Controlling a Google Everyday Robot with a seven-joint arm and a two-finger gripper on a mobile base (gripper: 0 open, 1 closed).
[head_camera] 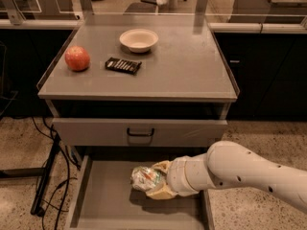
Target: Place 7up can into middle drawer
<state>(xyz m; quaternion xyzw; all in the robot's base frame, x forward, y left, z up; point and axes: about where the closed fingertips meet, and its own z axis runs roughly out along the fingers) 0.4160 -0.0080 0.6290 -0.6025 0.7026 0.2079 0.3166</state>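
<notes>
The 7up can (145, 178), silvery-white with green markings and wrinkly sides, is held in my gripper (154, 182). The gripper is shut on it, low inside the open middle drawer (103, 200), a wide shallow grey metal drawer pulled out below the cabinet. The can hangs just above the drawer floor, right of centre, and casts a shadow on it. My white arm (240, 174) reaches in from the right. The gripper's fingers are tan and wrap the can's right side.
A closed grey drawer front with a black handle (140, 132) sits above the open drawer. On the cabinet top are a red apple (77, 58), a dark snack bar (123, 65) and a white bowl (138, 39). Cables (45, 176) trail on the floor at left.
</notes>
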